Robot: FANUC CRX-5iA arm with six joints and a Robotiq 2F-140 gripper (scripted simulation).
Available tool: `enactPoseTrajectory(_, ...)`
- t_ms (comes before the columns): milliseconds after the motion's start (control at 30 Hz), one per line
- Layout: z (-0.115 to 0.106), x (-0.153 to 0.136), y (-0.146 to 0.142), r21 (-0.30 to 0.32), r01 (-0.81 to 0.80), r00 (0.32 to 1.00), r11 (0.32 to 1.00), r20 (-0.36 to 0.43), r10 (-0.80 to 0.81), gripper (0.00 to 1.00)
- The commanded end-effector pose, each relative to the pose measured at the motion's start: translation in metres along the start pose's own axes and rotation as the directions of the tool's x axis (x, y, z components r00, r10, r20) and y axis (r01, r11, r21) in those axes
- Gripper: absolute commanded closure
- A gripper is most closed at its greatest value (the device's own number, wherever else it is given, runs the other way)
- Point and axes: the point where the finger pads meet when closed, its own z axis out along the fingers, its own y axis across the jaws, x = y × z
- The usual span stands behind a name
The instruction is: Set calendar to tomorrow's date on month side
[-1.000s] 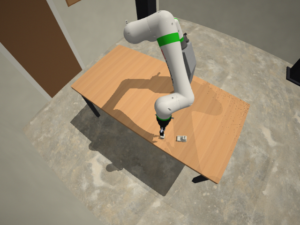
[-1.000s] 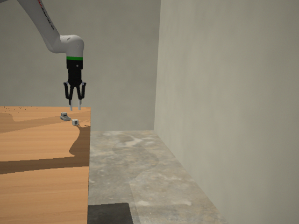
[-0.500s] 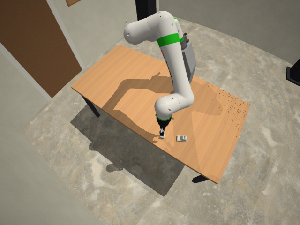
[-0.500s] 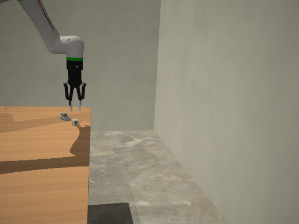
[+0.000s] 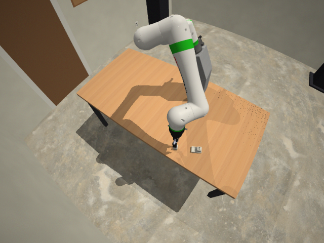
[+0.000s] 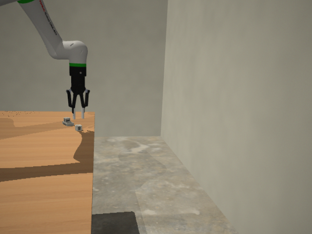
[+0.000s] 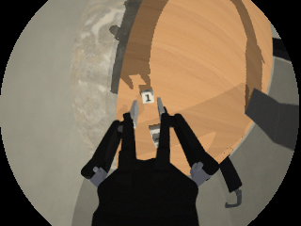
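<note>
black jaws [image 5: 174,147] [image 6: 78,118] hang partly open and empty above a loose cube [image 5: 174,149] [image 6: 78,127] [image 7: 148,97] on the desk [image 5: 146,117] [image 6: 45,196] [image 7: 198,61], near the tray [image 5: 193,152] [image 6: 68,124] [image 7: 152,128].

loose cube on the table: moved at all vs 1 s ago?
No. The loose cube sits at the same spot relative to the tray and table edge in the exterior view.
</note>
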Motion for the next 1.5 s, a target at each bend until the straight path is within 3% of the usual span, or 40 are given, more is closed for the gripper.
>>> enactPoseTrajectory(0,0.003,0.0,0.0,0.0,0.0,1.0,1.0,0.0,0.0,0.64)
enactPoseTrajectory(533,0.024,0.0,0.0,0.0,0.0,1.0,1.0,0.0,0.0,0.64)
enactPoseTrajectory(1467,0.03,0.0,0.0,0.0,0.0,1.0,1.0,0.0,0.0,0.64)
